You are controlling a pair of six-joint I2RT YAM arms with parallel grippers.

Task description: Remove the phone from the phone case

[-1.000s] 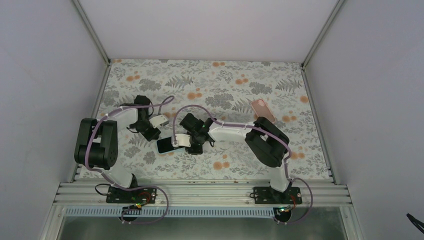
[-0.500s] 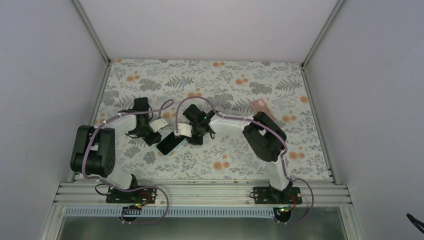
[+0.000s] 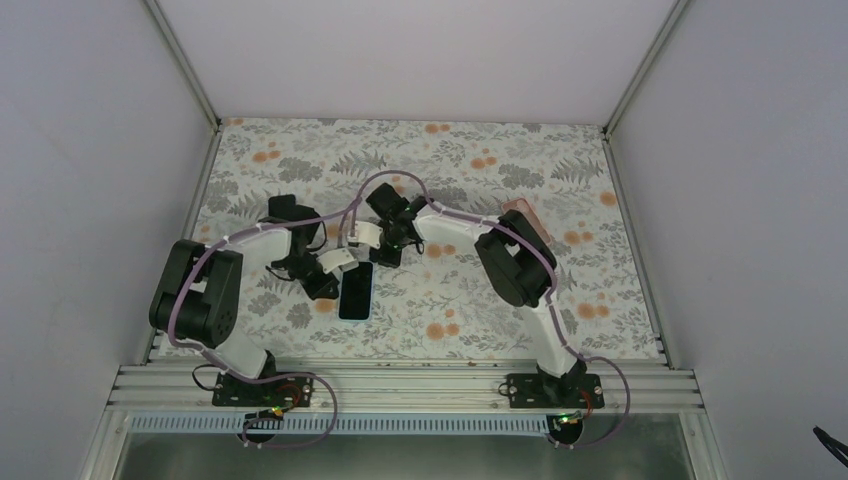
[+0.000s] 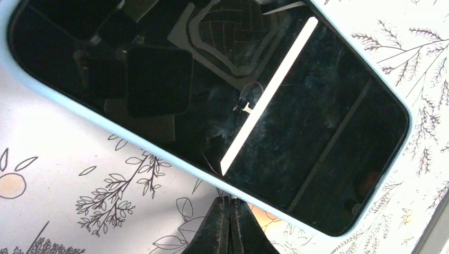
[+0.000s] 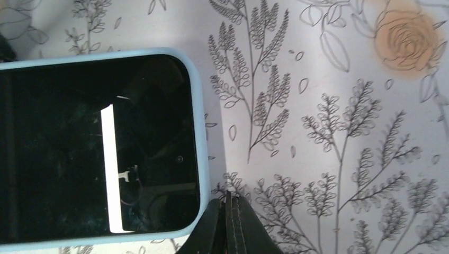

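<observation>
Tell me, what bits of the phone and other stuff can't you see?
- Every view: the phone lies screen-up on the table, so its back is hidden.
- Left wrist view: the picture's top-left corner cuts off one end of the phone.
- Right wrist view: the left edge cuts it off.
- Top view: the pink object sits partly behind the right arm, too small to identify.

The left arm (image 3: 192,296) and right arm (image 3: 512,266) are made of black joint housings and white links. A purple cable is strung along each. The left fingers (image 4: 218,228) and right fingers (image 5: 216,228) are black.
</observation>
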